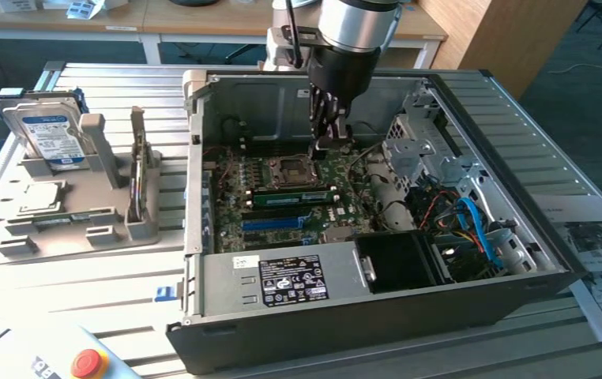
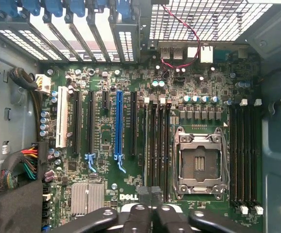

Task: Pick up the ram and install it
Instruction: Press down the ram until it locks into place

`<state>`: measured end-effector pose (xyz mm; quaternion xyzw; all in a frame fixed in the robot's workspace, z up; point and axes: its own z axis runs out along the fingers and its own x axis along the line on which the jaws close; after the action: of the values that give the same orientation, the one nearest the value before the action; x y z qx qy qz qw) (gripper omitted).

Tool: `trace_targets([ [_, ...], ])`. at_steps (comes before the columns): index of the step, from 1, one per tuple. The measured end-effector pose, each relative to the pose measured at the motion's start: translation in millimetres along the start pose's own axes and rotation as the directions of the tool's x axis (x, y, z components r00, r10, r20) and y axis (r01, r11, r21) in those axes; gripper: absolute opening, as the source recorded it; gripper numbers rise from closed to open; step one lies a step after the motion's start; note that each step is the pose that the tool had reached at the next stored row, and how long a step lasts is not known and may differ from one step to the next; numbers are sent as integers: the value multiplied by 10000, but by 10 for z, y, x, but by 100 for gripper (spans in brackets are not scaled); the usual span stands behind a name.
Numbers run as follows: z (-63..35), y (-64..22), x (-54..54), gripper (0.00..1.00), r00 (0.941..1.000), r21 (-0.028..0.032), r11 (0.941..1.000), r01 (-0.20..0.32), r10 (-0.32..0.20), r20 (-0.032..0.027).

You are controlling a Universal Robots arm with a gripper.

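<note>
The ram [image 1: 291,197], a narrow green stick, lies along the memory slots next to the CPU socket [image 1: 285,168] inside the open computer case [image 1: 385,316]. My gripper [image 1: 329,144] hangs inside the case well above the motherboard, a little beyond the socket and apart from the ram. In the wrist view its black fingertips [image 2: 143,191] are nearly together with nothing held between them, over one end of the dark memory slots [image 2: 157,145]. The CPU socket [image 2: 198,162] sits beside those slots, and a long blue slot [image 2: 119,124] lies further off.
A grey fixture [image 1: 90,229] at the exterior view's left holds a silver hard drive [image 1: 50,134] with a blue-white label. The case walls, drive cage [image 1: 433,154] and cables [image 1: 470,229] crowd the gripper. A red button [image 1: 88,363] and papers [image 1: 601,253] lie on the table.
</note>
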<state>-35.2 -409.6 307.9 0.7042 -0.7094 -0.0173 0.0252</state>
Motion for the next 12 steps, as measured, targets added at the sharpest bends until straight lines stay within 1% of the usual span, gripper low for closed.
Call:
trace_targets([
  [1, 0, 0, 0, 12, 10000, 0, 10000, 0, 0, 0],
  [12, 0, -1, 0, 11, 10000, 0, 10000, 0, 0, -1],
])
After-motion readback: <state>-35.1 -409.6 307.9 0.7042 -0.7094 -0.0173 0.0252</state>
